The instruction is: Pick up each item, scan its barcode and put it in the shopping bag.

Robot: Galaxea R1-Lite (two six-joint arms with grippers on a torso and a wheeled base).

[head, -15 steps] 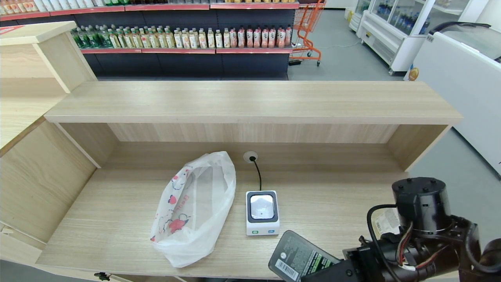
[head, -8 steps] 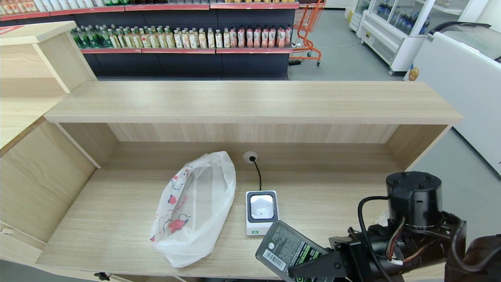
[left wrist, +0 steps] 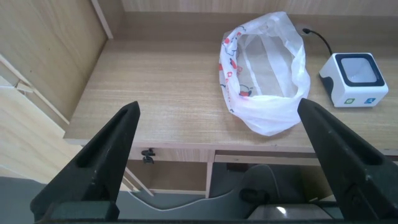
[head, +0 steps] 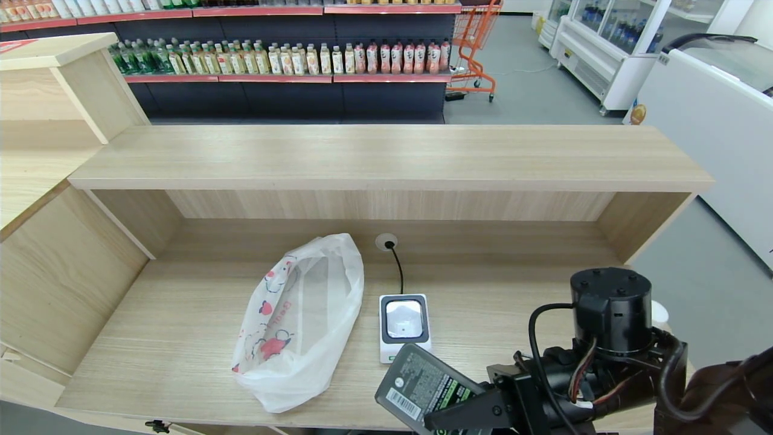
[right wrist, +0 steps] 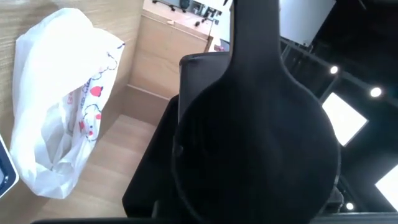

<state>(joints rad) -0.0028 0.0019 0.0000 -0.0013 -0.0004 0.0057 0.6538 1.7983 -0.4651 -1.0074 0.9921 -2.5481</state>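
A flat dark package [head: 421,383] with a white barcode label facing up hangs just in front of the white barcode scanner [head: 404,326], overlapping its near edge. My right gripper [head: 464,409] is shut on the package's near end. In the right wrist view the dark package [right wrist: 249,124] blocks most of what lies ahead, with the shopping bag [right wrist: 62,93] beside it. The white plastic shopping bag [head: 299,320] with red prints lies to the left of the scanner, its mouth open. My left gripper [left wrist: 217,152] is open, holding nothing, back from the counter's front edge near the bag [left wrist: 267,68].
The scanner's black cable [head: 398,269] runs to a hole in the wooden counter [head: 181,326]. A raised shelf [head: 386,157] overhangs the counter's back. A white item [head: 659,312] shows behind my right arm. A side wall closes the counter on the left.
My right arm has carried the package leftward, from the counter's front right to just in front of the scanner. The bag and scanner have stayed put.
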